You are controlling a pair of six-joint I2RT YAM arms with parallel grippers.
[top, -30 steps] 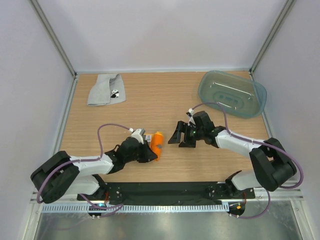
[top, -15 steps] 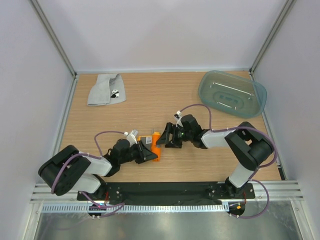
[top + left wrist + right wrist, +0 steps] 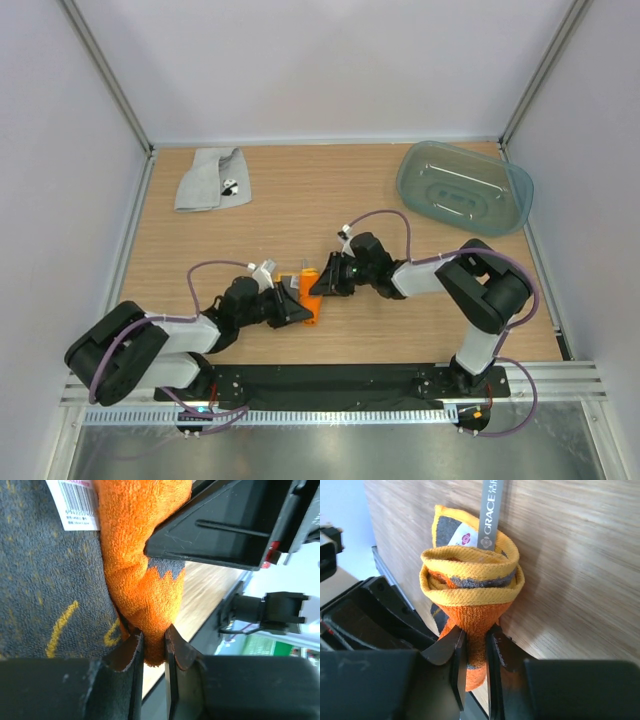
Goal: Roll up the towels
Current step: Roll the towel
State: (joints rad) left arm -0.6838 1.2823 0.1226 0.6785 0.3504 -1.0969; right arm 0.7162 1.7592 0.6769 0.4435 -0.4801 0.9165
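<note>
grippers from both arms meet on the orange towel [image 3: 314, 291], which sits near the front middle of the wooden table [image 3: 300, 215], rolled into a short fat bundle with dark grey pattern showing. the left gripper [image 3: 154, 647] is at its left side, two fingers drawn close together with a fold of orange terry nipped between them. the right gripper [image 3: 472, 647] is at the opposite side and does the same, its fingers squeezed onto the upper part of the roll. from the right wrist camera the end of the roll faces outward: yellow hemmed edges curl round in a loop, with grey tucked inside. a grey ribbon label [image 3: 489, 510] printed grace sticks out of the bundle and lies against the wood. a white barcode tag [image 3: 74, 502] shows on the dark patterned side in the left wrist view. the light grey towel [image 3: 210, 178] lies flat and rumpled in the far left corner, well apart from both arms. the blue-green tub [image 3: 465, 188] rests in the far right corner; which way up, i cannot tell.
</note>
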